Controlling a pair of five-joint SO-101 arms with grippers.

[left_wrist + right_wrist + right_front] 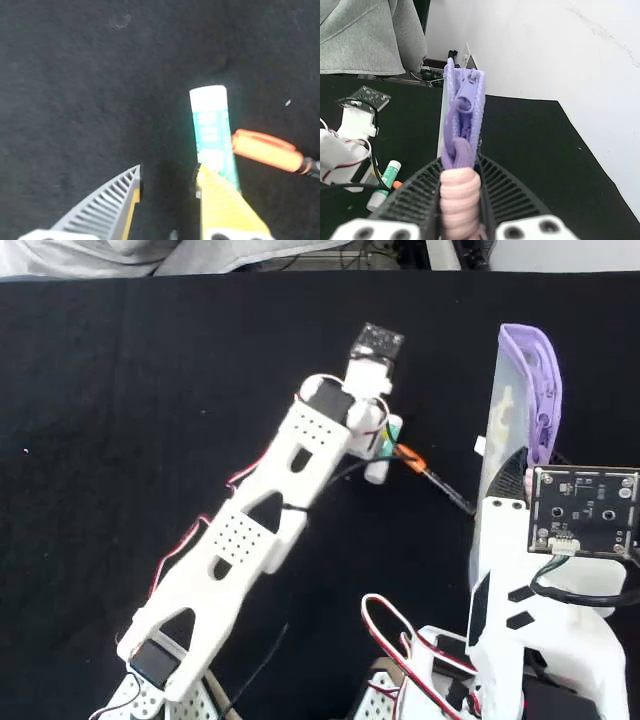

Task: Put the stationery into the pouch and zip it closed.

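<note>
My right gripper is shut on the lower end of the pouch, which it holds upright with its purple zip edge facing up. The pouch stands translucent at the table's right side, above the right gripper. A green glue stick with a white cap lies on the black cloth, and an orange pen lies across its side. My left gripper is open just over the cloth, its yellow finger at the glue stick's end. From above, the left gripper covers only part of the glue stick, and most of the pen stays in view.
Black cloth covers the whole table. A pink coiled item sits between the right gripper's fingers below the pouch. A white wall rises beyond the table's far edge, and grey fabric hangs there.
</note>
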